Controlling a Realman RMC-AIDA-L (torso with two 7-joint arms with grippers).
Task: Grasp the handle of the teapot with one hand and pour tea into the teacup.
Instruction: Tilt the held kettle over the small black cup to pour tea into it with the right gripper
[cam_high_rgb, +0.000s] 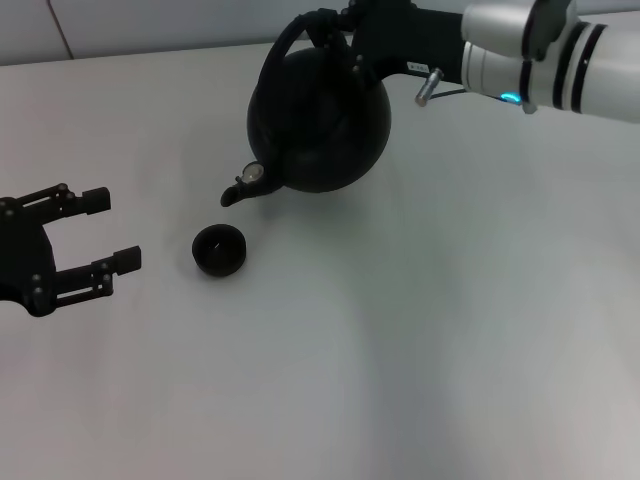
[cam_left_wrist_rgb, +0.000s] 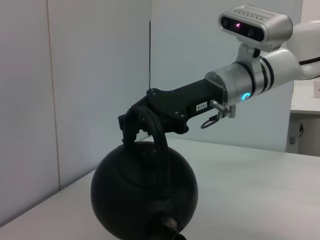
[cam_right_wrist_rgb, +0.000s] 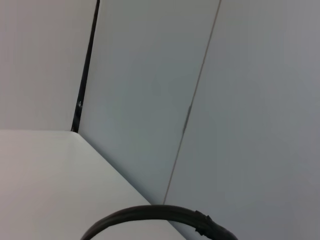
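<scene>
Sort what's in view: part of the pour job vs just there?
In the job:
- teapot, tilted, spout toward the cup
- handle, gripped by the right hand
- teacup, on the table just below the spout

Not in the job:
- left hand, open, idle at the table's left, apart from the teacup
- wall panels behind

Right arm stretched in from the right, white forearm with a blue light at the wrist, black right hand (cam_high_rgb: 335, 40) clamped shut (fingers wrapped round a hoop), left hand (cam_high_rgb: 95, 232) low at the left, fingers spread apart, idle
</scene>
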